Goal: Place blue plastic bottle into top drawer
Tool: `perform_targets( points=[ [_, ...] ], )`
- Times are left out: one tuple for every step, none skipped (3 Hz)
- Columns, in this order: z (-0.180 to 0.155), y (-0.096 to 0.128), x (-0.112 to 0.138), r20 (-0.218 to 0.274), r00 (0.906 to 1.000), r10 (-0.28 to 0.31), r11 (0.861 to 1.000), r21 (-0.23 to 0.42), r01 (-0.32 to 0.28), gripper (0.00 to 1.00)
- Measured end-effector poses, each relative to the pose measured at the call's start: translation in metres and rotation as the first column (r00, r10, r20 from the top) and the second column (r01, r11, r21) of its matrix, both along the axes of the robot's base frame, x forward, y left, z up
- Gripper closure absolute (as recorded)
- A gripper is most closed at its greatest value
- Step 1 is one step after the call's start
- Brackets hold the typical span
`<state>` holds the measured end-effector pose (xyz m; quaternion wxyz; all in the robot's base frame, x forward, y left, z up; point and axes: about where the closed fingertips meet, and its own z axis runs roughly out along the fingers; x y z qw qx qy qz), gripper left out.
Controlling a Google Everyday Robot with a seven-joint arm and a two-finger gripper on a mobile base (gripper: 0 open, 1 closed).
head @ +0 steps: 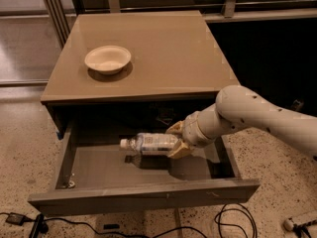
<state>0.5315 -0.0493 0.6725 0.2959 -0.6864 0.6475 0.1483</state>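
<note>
The pincer (176,140) sits over the top drawer (143,197), below the worktop's (163,48) front edge and toward its right corner. It clasps the blue plastic bottle (151,144) and covers the bottle's bottom end. The label's print is too small to read. The arm (262,118) runs off the right picture edge and hides part of the drawer's right wall. The drawer's rear is lost in shadow under the worktop's front edge. On the floor, the cables (233,222) run off the bottom edge.

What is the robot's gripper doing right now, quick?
Gripper: closed on the blue plastic bottle, holding it sideways over the floor of the open top drawer.
</note>
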Motion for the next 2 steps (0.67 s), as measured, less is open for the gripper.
perform_targets(
  points=[
    [-0.012,-0.002,0.009,0.005,1.0,-0.006,0.999,0.044,0.006,1.0],
    [-0.027,-0.005,0.014,-0.001,1.0,-0.009,0.999,0.04,0.009,1.0]
  ],
)
